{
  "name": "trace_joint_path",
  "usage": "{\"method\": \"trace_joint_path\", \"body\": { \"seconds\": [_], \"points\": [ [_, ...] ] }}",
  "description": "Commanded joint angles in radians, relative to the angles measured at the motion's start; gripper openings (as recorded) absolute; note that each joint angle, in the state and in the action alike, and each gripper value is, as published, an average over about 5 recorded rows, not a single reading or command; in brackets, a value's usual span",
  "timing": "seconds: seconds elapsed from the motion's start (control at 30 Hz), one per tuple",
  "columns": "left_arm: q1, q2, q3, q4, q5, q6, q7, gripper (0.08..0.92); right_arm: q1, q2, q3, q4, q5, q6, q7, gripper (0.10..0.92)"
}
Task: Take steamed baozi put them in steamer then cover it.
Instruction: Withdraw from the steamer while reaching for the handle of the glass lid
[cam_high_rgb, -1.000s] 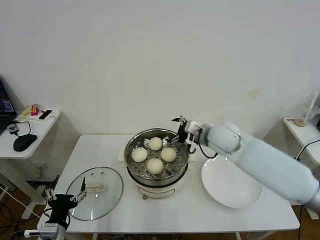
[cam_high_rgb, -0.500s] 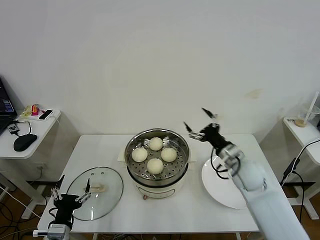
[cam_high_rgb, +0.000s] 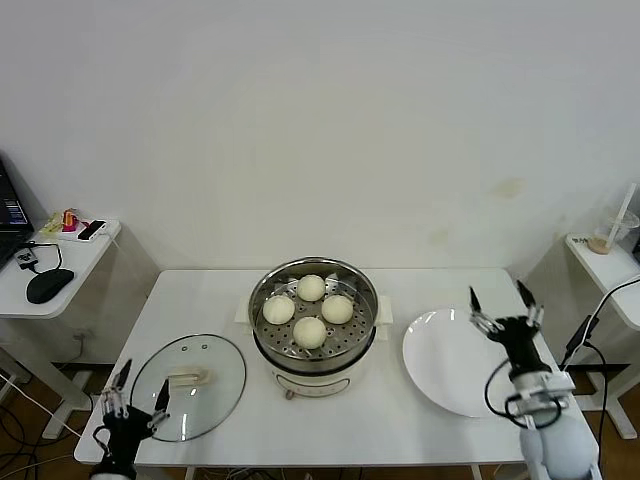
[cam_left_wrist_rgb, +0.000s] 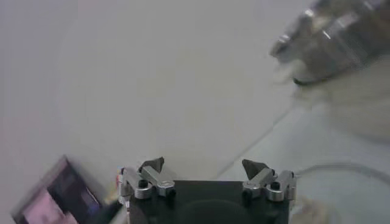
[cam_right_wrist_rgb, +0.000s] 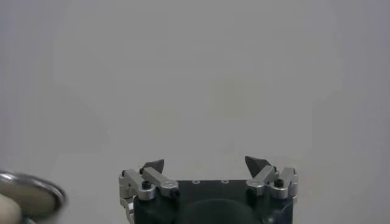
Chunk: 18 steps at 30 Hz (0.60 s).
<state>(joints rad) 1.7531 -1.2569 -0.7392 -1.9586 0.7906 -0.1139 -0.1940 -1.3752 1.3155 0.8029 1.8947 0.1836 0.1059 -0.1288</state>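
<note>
Several off-white baozi (cam_high_rgb: 310, 308) lie on the perforated tray inside the shiny steamer (cam_high_rgb: 368, 318), which stands on its cream base at the table's middle. The glass cover (cam_high_rgb: 214, 388) with its cream bar handle lies flat on the table to the steamer's left. My left gripper (cam_high_rgb: 136, 396) is open and empty at the table's front left corner, beside the cover's near edge. My right gripper (cam_high_rgb: 499, 298) is open and empty at the table's right edge, over the far side of the white plate (cam_high_rgb: 450, 375). The steamer also shows in the left wrist view (cam_left_wrist_rgb: 332, 38).
A side table (cam_high_rgb: 70, 262) at the left holds a mouse and small items. Another small table with a cup (cam_high_rgb: 605, 238) stands at the right. A white wall is behind the table.
My right arm has pulled back from the steamer's far right rim to the table's right edge, open and empty. My left gripper has sunk slightly lower at the front left corner.
</note>
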Motion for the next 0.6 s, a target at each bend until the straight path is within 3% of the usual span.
{"method": "trace_joint_path", "body": {
  "seconds": [0.03, 0.6],
  "points": [
    [0.009, 0.021, 0.021, 0.065, 0.618, -0.016, -0.043, 0.823, -0.164, 0.076, 0.15, 0.045, 0.025, 0.002, 0.023, 0.823],
    [-0.21, 0.07, 0.129, 0.265, 0.605, 0.035, 0.025, 0.823, -0.24, 0.102, 0.159, 0.076, 0.009, -0.002, 0.042, 0.823]
  ]
}}
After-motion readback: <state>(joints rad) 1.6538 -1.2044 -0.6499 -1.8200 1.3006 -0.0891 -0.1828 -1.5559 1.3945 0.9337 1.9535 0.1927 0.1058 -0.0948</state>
